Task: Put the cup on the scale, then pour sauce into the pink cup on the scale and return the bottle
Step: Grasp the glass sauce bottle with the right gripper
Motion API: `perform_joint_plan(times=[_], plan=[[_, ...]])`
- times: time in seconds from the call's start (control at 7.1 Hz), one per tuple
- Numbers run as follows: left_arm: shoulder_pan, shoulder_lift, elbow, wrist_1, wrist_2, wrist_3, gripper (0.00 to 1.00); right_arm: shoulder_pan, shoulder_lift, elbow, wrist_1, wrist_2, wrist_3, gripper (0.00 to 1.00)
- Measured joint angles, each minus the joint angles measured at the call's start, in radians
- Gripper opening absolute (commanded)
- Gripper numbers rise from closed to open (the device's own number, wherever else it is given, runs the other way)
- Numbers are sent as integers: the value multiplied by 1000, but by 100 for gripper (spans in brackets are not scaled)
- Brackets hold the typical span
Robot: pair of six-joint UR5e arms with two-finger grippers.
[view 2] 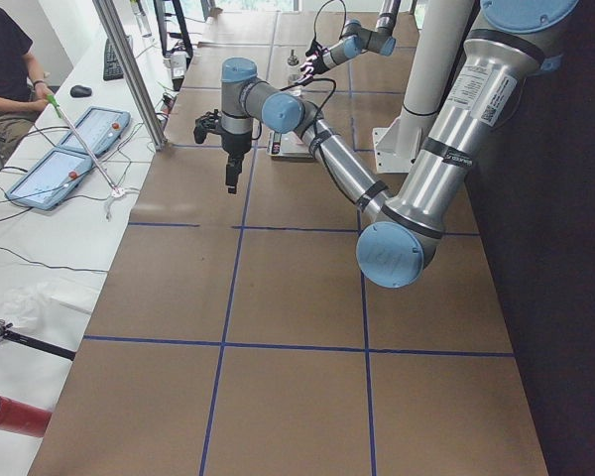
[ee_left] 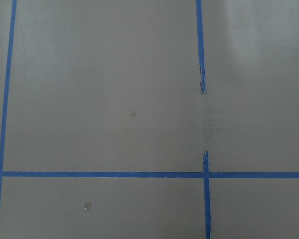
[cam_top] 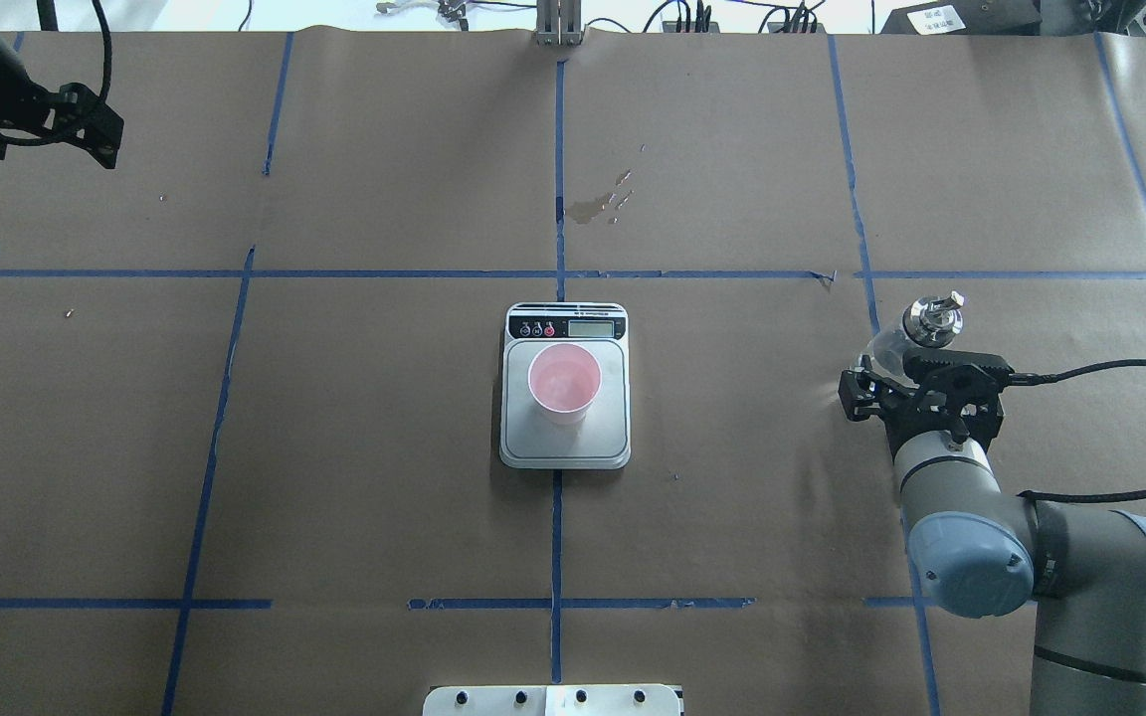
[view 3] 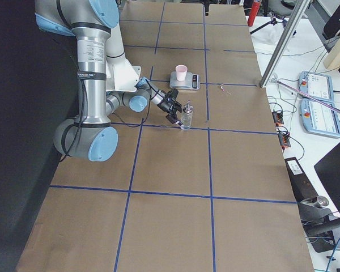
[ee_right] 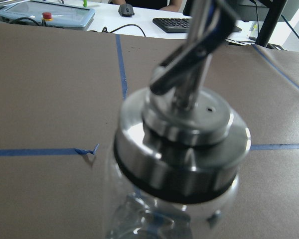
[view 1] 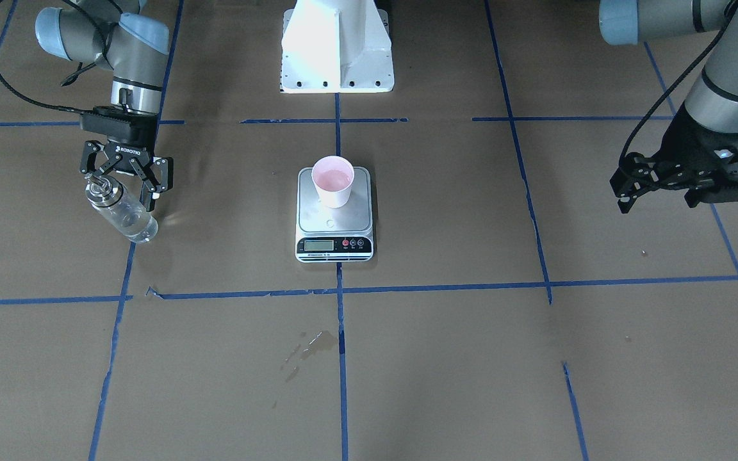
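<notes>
Cup (cam_top: 564, 383) on the scale (cam_top: 565, 446), right tool (view 1: 122, 191) spread wide beside the bottle (view 1: 129, 218), gripping nothing, so I'd ease in level and clamp low on the glass

A wide tabletop (cam_top: 384, 447) covered in brown paper is divided into large squares by blue tape lines (cam_top: 384, 273). A small dark stain (cam_top: 601, 202) marks the paper near the far edge. Beyond it runs a white bench (view 2: 40, 238) holding blue-grey control tablets (view 2: 45, 178), a keyboard (ee_right: 187, 24) and a mouse (ee_right: 125, 9), with a seated person in black (view 2: 5, 69). A slanted metal post (view 2: 129, 69) stands beside the bench. The near side is a dark wall (view 2: 555, 248). Lighting is bright and even.
</notes>
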Motion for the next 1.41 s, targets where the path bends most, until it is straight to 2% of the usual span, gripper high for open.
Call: perform_joint_plan(times=[0.85,0.99,1.13,1.27,1.41], plan=[[0,-1,-3,0,-2,-3,100,38,24,-14,-3,4,-40,98],[0,-1,-4,0,-2,-3,100,44,29,-17,-3,6,-50,95],[0,-1,-4,1,-2,-3,100,47,36,-23,-3,6,-55,57],[-1,-1,-5,1,-3,-3,100,48,45,-29,-3,6,-56,7],[-1,-1,-9,2,-3,-4,100,49,57,-33,-3,6,-56,0]])
